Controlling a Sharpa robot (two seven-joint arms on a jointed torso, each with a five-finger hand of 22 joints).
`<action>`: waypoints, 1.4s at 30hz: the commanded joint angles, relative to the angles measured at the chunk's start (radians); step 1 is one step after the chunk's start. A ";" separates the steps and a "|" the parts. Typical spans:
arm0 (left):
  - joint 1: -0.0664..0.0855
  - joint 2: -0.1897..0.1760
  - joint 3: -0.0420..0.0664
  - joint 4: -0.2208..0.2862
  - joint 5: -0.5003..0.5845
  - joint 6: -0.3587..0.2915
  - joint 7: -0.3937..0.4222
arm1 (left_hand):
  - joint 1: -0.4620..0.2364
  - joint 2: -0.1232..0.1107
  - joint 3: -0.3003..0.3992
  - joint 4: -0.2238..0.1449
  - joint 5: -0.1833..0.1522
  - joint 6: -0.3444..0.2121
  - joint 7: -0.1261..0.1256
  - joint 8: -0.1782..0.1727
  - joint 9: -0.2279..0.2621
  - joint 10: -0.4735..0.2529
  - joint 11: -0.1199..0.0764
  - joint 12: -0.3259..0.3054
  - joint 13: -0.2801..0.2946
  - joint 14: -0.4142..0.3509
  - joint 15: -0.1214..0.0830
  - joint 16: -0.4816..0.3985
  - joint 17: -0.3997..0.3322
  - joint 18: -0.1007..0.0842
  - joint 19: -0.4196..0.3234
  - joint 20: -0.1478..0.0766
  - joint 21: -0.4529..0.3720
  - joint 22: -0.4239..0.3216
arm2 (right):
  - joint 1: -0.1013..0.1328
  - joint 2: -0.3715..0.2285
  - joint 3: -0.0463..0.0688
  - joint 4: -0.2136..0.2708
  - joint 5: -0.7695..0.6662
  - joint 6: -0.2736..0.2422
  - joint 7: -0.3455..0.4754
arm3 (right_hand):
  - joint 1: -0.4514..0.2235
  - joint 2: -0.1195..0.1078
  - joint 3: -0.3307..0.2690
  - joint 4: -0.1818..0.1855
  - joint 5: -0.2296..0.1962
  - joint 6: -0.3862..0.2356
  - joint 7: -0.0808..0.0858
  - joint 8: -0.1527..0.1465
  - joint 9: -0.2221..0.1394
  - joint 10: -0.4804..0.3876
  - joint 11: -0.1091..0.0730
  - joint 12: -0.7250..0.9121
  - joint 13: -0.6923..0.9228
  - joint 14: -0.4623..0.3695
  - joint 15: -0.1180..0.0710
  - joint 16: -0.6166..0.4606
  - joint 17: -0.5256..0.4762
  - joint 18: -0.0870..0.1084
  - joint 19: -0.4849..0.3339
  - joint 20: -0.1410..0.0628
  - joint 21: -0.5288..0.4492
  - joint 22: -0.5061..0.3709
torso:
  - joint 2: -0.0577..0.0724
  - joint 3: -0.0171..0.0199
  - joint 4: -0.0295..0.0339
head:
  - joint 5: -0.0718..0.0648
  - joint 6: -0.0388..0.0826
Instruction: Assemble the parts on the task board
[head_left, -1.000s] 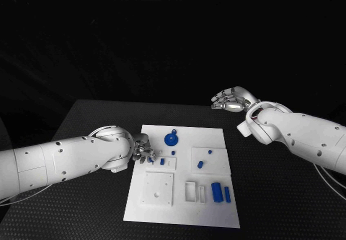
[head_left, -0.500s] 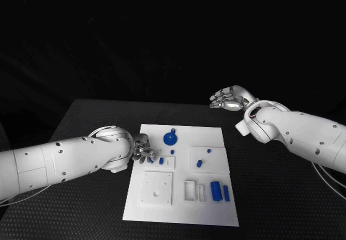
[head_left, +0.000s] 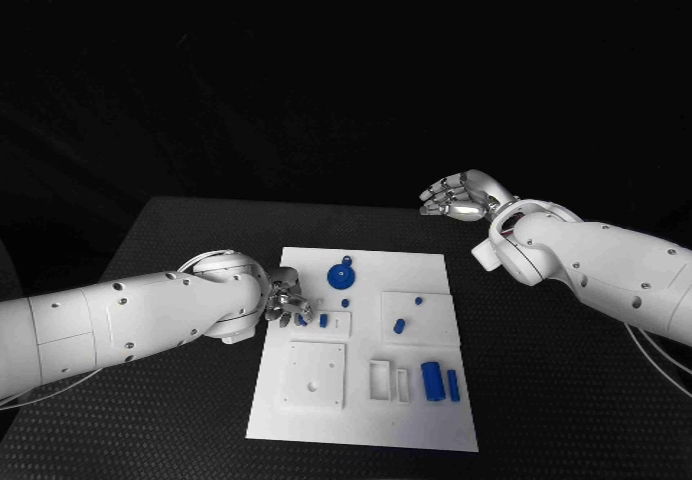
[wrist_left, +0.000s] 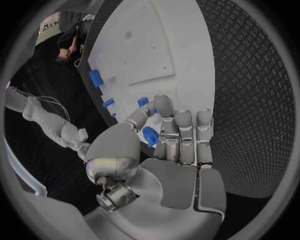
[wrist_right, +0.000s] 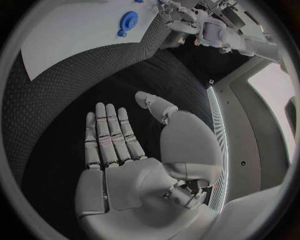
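— What's the left silver many-fingered hand (head_left: 287, 304) doing?

— I see it at the left edge of the white rectangular task board (head_left: 433, 415), about midway along. In my left wrist view it pinches a small blue plastic piece (wrist_left: 150, 136) between thumb and fingers, just over the board's edge.

— And the right one?

— The right silver hand (head_left: 459, 196) hangs above the far right part of the black textured table (head_left: 188, 240), well apart from the board. Its fingers are slightly bent and close together, palm bare, holding nothing.

— Where are the other parts?

— A round blue disc with a tab (head_left: 342, 276) lies near the board's far edge. A short blue peg (head_left: 400, 326) sits on the raised square toward the right edge, and two blue cylinders (head_left: 440, 381) lie flat near the near right corner, beside white slotted holders (head_left: 389, 382).
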 joint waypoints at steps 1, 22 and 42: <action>-0.002 0.001 -0.001 -0.001 -0.008 0.029 -0.002 | 0.005 0.014 0.008 -0.001 0.007 0.054 -0.051 0.004 0.002 -0.005 -0.004 0.005 0.001 0.004 -0.015 0.004 0.001 0.013 0.005 -0.166 0.002 0.002 | 0.000 0.000 0.000 0.002 0.003 0.015 0.010 | 0.002 -0.008 -0.006 0.001 0.005 -0.004 0.012 0.001 -0.002 0.008 0.002 -0.007 -0.002 0.001 0.006 -0.005 -0.002 -0.015 -0.006 0.002 -0.005 0.001 | 0.000 -0.0008 0.0002 | 0.002 0.000; -0.002 -0.003 -0.001 0.002 -0.020 0.038 -0.009 | 0.005 0.015 0.008 -0.003 0.009 0.054 -0.051 0.004 0.002 -0.006 -0.005 0.006 0.002 0.003 -0.015 0.005 0.001 0.012 0.004 -0.167 0.002 0.002 | 0.000 0.001 0.000 0.003 0.004 0.016 0.012 | 0.000 -0.010 -0.012 0.002 0.010 -0.007 0.013 0.001 -0.003 0.010 0.000 -0.015 -0.002 -0.001 0.007 -0.008 -0.006 -0.017 -0.007 0.002 -0.011 0.006 | 0.000 0.0000 -0.0008 | 0.009 -0.001; -0.007 0.006 -0.001 -0.004 -0.028 0.050 -0.010 | 0.006 0.014 0.009 -0.004 0.008 0.053 -0.051 0.004 0.002 -0.007 -0.005 0.008 0.002 0.003 -0.015 0.006 0.001 0.012 0.004 -0.167 0.003 0.002 | -0.001 0.002 0.000 0.005 0.004 0.017 0.013 | 0.001 -0.009 -0.015 0.002 0.012 -0.007 0.013 0.001 -0.004 0.012 -0.001 -0.019 -0.002 -0.001 0.007 -0.009 -0.008 -0.018 -0.008 0.001 -0.014 0.008 | 0.001 0.0003 -0.0017 | 0.008 -0.003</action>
